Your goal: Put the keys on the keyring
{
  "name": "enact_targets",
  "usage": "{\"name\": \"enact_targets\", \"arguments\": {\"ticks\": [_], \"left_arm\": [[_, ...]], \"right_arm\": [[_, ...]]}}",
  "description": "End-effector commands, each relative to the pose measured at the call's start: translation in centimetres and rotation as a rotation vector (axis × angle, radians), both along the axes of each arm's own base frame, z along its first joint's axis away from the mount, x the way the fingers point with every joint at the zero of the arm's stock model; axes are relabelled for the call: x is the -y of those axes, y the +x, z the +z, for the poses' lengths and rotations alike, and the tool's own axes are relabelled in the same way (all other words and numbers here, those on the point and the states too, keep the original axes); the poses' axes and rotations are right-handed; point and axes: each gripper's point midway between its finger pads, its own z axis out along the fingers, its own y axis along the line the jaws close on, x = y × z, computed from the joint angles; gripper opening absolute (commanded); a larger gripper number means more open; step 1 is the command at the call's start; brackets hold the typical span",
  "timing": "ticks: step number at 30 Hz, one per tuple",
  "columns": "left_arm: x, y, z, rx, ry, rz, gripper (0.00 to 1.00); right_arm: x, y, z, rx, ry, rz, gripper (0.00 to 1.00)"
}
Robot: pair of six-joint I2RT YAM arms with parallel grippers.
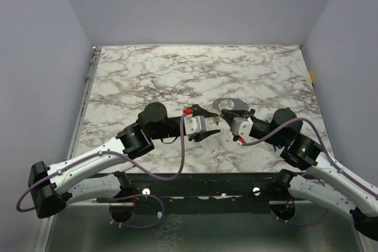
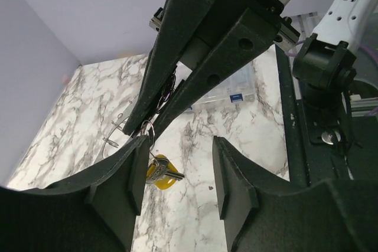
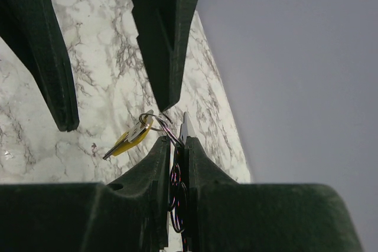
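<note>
My right gripper [image 1: 223,116] is shut on the rim of the thin grey keyring [image 1: 227,102], held above the marble table [image 1: 177,69]. In the right wrist view the closed gripper [image 3: 177,143] pinches the ring wire [image 3: 168,131], and the key [image 3: 129,137], with a yellow head and whitish metal blade, hangs from it on a small loop. My left gripper [image 1: 207,123] is open and empty, its jaws facing the right gripper's tip. In the left wrist view the key [image 2: 160,172] dangles beside my left finger [image 2: 121,181], not between the pads.
A clear plastic box [image 2: 231,90] lies on the table behind the right gripper's fingers [image 2: 195,57]. The table's black front rail [image 1: 195,184] and the arm bases are close below. Grey walls enclose the table on three sides.
</note>
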Motion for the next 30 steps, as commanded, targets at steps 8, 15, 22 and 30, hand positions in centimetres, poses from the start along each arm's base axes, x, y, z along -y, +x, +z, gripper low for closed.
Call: {"name": "enact_targets", "arguments": {"ticks": [8,15,22,30], "left_arm": [[0.3,2.9,-0.3,0.046,-0.040,0.199,0.46],[0.2,3.5,-1.5,0.061,-0.018,0.234,0.45],[0.2,3.7,-1.2,0.074,-0.047,0.244,0.35],[0.7,3.6,-1.6,0.079,-0.043,0.226,0.31]], "right_arm": [[0.0,0.3,2.2,0.028,0.069,-0.023,0.01],[-0.1,0.1,2.4,0.031,0.073,-0.011,0.00],[-0.3,0.0,2.3,0.024,0.065,0.000,0.01],[-0.6,-0.1,2.2,0.014,0.069,0.015,0.01]]}}
